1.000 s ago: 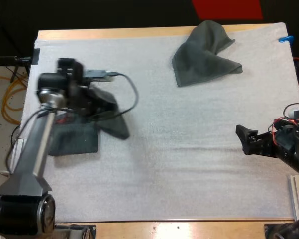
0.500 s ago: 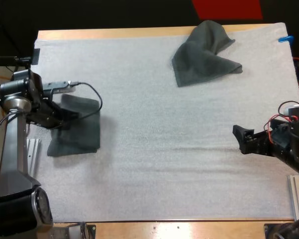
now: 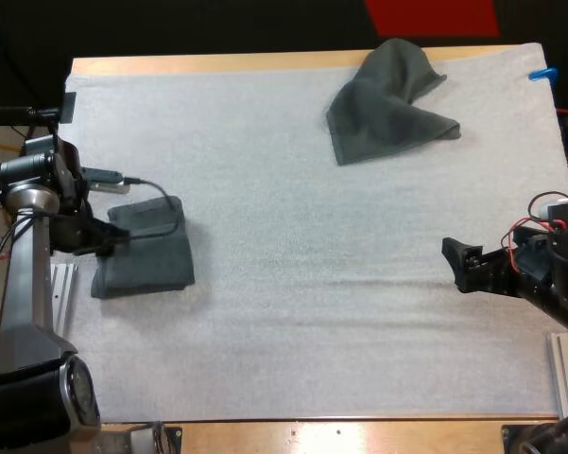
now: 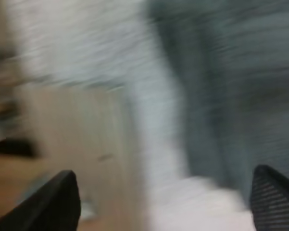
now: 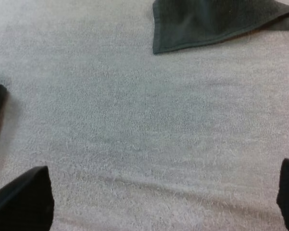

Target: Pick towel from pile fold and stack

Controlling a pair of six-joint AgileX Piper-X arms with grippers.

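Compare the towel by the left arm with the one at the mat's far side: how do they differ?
The folded towel lies flat as a neat rectangle; the crumpled towel is bunched, with a loose corner. The folded towel sits at the left edge of the mat beside the left gripper; the crumpled towel lies at its far side, no gripper near. Both are dark grey-green.

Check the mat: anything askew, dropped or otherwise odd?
Nothing stands out. The folded towel lies flat near the left edge of the mat, beside the open left gripper. The crumpled towel sits unfolded at the far side. The right gripper is open over bare mat.
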